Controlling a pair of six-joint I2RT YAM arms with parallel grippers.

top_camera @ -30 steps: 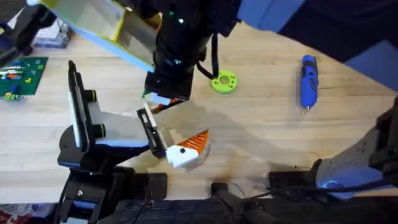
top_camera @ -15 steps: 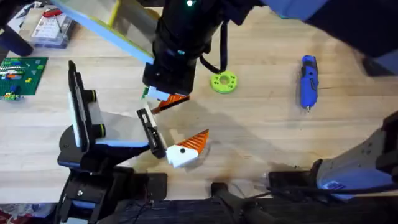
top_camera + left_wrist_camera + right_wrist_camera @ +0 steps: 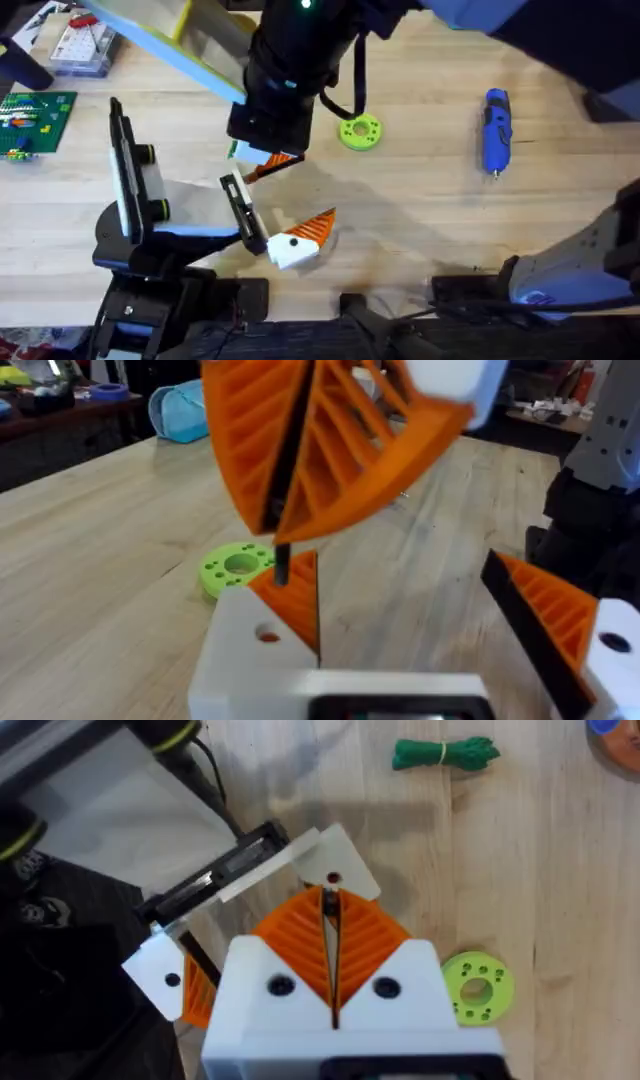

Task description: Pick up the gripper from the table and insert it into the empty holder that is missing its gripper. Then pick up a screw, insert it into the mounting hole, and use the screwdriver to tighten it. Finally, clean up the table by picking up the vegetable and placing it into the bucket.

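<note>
Since a second ago the right arm's dark bulk has swung a little farther from the bases, while the right pincer (image 3: 270, 166) has barely shifted; left pincer, ring and screwdriver lie as they did.

At the far left of the worktop (image 3: 420, 210) lies a green circuit board (image 3: 35, 120); next stands my left arm's wrist, its thin plate upright and its white-black pincer reaching rightward; at that pincer's near end sits one of its fingers, held above the wood, its orange ribbed tip pointing away from the bases; in the right wrist view the same white piece (image 3: 165, 978) shows its black dot at the end of the pincer.

The right pincer hangs over the left pincer's far finger, by its empty screw hole, apart from the near finger, which is nearer the bases and slightly to the right; its orange pads (image 3: 300, 935) hold a dark screw, which sticks out below the tips; the left wrist view shows it (image 3: 300, 470) large and close above.

The left pincer (image 3: 400, 565) stands parted, holding nothing; beyond it lies the lime ring (image 3: 238, 567).

That ring (image 3: 360, 132) sits just right of the right pincer; well to the right again lies the screwdriver (image 3: 496, 128), tip toward the bases.
</note>
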